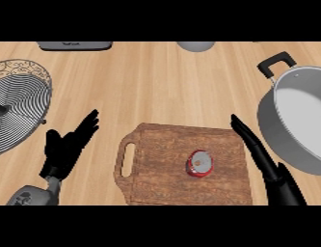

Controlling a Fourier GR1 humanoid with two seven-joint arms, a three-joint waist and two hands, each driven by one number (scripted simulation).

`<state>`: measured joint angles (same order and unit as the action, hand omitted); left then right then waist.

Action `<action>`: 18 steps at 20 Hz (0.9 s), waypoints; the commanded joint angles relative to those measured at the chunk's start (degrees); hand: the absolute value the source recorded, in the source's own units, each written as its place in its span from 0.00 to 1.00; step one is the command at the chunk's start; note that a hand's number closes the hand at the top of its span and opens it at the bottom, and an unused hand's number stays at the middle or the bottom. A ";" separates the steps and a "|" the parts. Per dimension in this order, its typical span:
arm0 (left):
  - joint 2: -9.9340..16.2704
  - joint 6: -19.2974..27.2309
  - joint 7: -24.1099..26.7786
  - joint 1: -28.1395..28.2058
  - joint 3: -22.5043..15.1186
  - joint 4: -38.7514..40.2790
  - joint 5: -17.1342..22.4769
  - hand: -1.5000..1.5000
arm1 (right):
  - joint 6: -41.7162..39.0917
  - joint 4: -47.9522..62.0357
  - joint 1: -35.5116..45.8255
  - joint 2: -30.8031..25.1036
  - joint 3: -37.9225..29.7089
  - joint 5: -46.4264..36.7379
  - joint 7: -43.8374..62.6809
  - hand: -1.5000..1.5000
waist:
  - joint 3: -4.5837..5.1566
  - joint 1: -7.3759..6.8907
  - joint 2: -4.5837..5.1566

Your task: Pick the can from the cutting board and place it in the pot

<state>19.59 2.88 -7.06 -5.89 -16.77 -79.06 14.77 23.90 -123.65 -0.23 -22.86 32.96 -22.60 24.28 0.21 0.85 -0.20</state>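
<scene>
Hands first, nearest: black right hand (262, 159) at the board's right edge, fingers straight and open, holding nothing, pointing away; black left hand (67, 147) resting open at the left, fingers up. Brown wooden cutting board (184, 185) with handle slot on the pale wood counter (155, 82). Small red can with silver top (200, 163) upright on the board, just left of the right hand. Grey metal pot with black handle (312, 120) beyond, right. Advice: swing the fingers left, curl round the can's sides, lift before crossing the pot's rim.
</scene>
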 commanded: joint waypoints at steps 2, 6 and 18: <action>-2.26 -0.63 2.98 -0.06 -0.30 2.45 -1.31 0.50 | -6.05 -4.92 4.50 2.73 -0.65 0.17 19.17 0.00 | -0.08 -0.62 0.16; -3.72 -0.22 1.85 -3.09 -0.32 3.72 -3.01 0.50 | -8.90 6.19 10.38 7.05 -3.72 5.07 20.63 0.00 | -0.17 -1.10 0.41; -0.57 -5.64 -1.33 -0.07 4.80 -0.87 -2.53 0.50 | -19.67 17.00 5.89 6.67 -0.43 4.17 15.99 0.00 | -0.22 -0.94 0.14</action>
<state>17.35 -0.49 -5.65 -7.06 -14.27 -76.12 12.02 4.90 -108.08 7.71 -17.66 32.37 -15.00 41.51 0.00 -0.18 0.06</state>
